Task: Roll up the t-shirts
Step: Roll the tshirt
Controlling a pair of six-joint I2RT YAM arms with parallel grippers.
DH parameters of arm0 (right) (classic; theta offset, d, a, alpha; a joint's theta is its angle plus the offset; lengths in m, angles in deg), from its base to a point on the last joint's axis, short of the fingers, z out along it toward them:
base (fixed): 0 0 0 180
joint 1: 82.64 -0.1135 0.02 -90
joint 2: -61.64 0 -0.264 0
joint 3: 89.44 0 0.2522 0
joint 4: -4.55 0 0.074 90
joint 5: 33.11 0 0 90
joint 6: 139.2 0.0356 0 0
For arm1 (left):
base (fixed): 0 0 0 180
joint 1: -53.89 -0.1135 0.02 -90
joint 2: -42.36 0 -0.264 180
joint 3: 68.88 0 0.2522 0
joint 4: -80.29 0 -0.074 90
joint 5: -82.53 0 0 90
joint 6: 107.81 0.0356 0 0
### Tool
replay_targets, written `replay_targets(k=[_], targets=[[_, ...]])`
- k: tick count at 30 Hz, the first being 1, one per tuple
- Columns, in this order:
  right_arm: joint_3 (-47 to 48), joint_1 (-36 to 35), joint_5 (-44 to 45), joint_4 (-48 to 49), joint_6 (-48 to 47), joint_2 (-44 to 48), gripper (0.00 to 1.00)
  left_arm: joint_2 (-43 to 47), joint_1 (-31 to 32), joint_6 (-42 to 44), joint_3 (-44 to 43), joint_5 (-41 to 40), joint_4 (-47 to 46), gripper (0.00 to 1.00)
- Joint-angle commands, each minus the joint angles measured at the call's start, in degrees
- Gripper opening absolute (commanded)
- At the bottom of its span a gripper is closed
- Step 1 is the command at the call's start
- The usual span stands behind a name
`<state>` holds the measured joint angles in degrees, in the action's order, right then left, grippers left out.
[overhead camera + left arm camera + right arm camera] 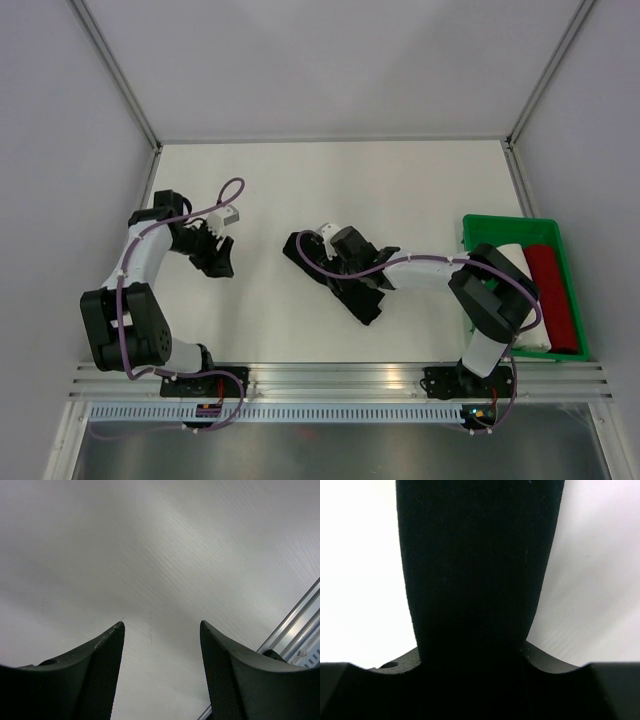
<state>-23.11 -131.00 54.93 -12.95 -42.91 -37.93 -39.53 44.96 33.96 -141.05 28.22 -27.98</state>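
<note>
No legible txt, labels or nos. anywhere.

Flat white matte counter (400, 180) enclosed by three plain pale grey wall panels (330, 60), joined at the back corners by slanting silver aluminium frame posts (115, 70). A ribbed silver aluminium rail (340, 378) runs along the near edge of the counter. Lighting is even and diffuse, casting only soft shadows on the surface
</note>
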Motion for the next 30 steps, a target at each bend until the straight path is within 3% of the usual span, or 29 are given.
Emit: replay_targets(k=[1, 8, 30], targets=[[-2.04, 0.90, 3.97, -7.67, 2.59, -1.24, 0.00, 0.85, -0.30, -8.07, -3.54, -2.72, -3.48, 0.67], [-3.36, 4.23, 6.88, -7.33, 5.93, 3.58, 0.00, 3.40, -0.21, -9.84, -4.52, -2.29, -5.86, 0.67], [-8.72, 19.26, -1.29, -6.71, 4.53, 17.29, 0.00, 2.96, -0.21, -8.97, -5.66, -2.02, -8.49, 0.67]])
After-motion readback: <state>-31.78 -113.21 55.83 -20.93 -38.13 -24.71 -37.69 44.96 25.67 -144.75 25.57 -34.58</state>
